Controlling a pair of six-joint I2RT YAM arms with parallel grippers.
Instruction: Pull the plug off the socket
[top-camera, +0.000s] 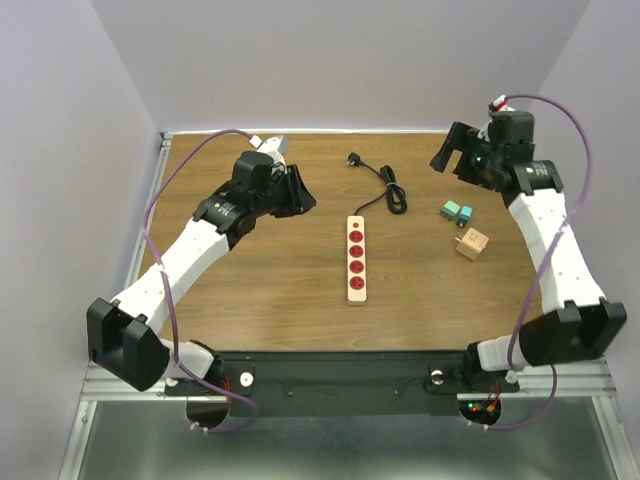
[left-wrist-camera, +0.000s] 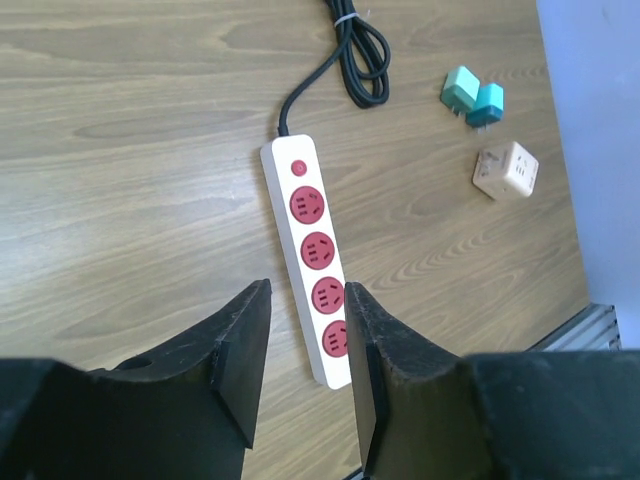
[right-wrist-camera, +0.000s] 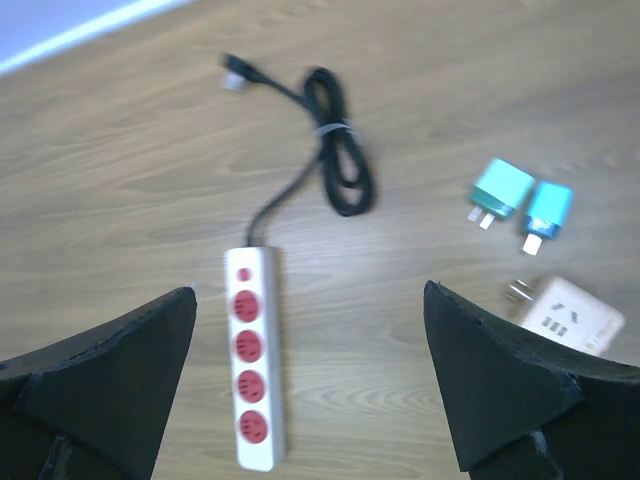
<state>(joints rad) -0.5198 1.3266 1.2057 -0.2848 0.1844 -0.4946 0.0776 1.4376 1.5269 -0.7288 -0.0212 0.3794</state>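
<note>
The socket (top-camera: 357, 258) is a long beige strip with four round red outlets, lying lengthwise mid-table; it also shows as the socket (left-wrist-camera: 310, 250) and the socket (right-wrist-camera: 252, 370). All four outlets stand bare. Two teal plugs (top-camera: 459, 211) and a beige cube adapter (top-camera: 472, 243) lie loose to its right. My left gripper (top-camera: 300, 190) hovers left of the strip's far end, fingers apart with nothing between them (left-wrist-camera: 307, 290). My right gripper (top-camera: 452, 160) hangs high at the back right, spread wide and empty (right-wrist-camera: 308, 290).
The strip's black cord (top-camera: 385, 190) coils behind it and ends in its own plug (top-camera: 353, 158) near the back wall. Lavender walls enclose the wooden table (top-camera: 250, 280) on three sides. A metal rail (top-camera: 145, 220) runs along the left edge.
</note>
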